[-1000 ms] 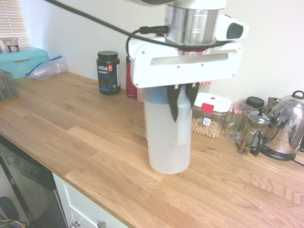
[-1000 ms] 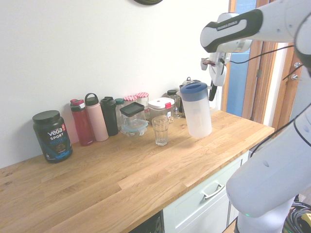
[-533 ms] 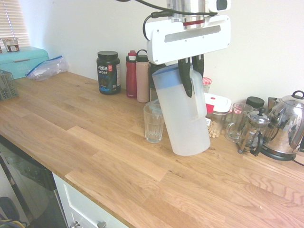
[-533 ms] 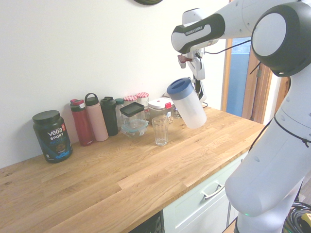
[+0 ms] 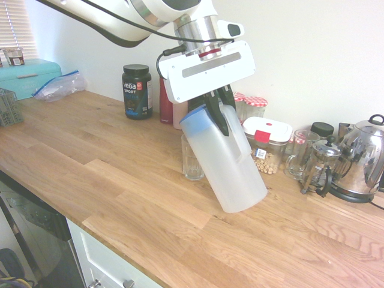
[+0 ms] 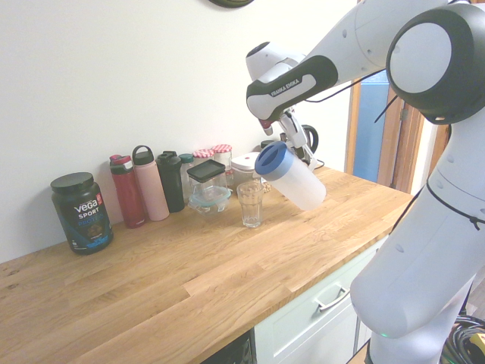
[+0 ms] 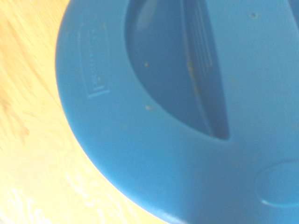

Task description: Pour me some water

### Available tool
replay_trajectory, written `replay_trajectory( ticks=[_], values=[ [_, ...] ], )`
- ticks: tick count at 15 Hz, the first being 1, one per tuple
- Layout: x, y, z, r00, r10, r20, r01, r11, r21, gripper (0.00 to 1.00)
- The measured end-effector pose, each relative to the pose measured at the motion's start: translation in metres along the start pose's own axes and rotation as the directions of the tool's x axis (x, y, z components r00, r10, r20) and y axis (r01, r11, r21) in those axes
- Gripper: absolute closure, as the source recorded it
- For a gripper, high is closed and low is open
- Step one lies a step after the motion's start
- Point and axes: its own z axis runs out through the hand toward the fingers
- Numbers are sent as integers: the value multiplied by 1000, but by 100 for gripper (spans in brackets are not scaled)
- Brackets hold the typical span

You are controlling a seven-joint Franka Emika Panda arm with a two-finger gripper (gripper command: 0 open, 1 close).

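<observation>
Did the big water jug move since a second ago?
Yes. The jug swung toward the water bottles and tipped its blue lid over the glass.

Exterior views face opposite ways along countertop (image 5: 120,180), wrist close overhead

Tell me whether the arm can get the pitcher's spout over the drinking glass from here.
Probably yes: the pitcher hangs tilted in the jaws, lid end beside the glass, with nothing between them.
</observation>
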Motion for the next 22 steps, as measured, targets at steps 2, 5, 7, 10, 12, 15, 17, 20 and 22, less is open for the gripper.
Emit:
replay_trajectory(
  ticks=[2, 5, 7, 10, 12, 15, 17, 20, 22],
  values=[
    [4, -3, -3, 1000, -11, 10, 12, 999, -48, 100],
    [15, -14, -7, 999, -25, 25, 28, 989, -142, 100],
    [25, -24, -9, 999, -33, 42, 42, 975, -217, 100],
    [30, -33, -12, 996, -50, 72, 68, 957, -283, 100],
    [36, -40, -10, 993, -66, 95, 93, 943, -319, 100],
    [45, -54, -6, 988, -89, 127, 129, 927, -353, 100],
    [50, -60, -5, 986, -99, 133, 142, 918, -369, 100],
    [51, -61, -3, 986, -97, 134, 141, 918, -370, 100],
    [49, -57, 0, 988, -84, 126, 123, 929, -350, 100]
  ],
)
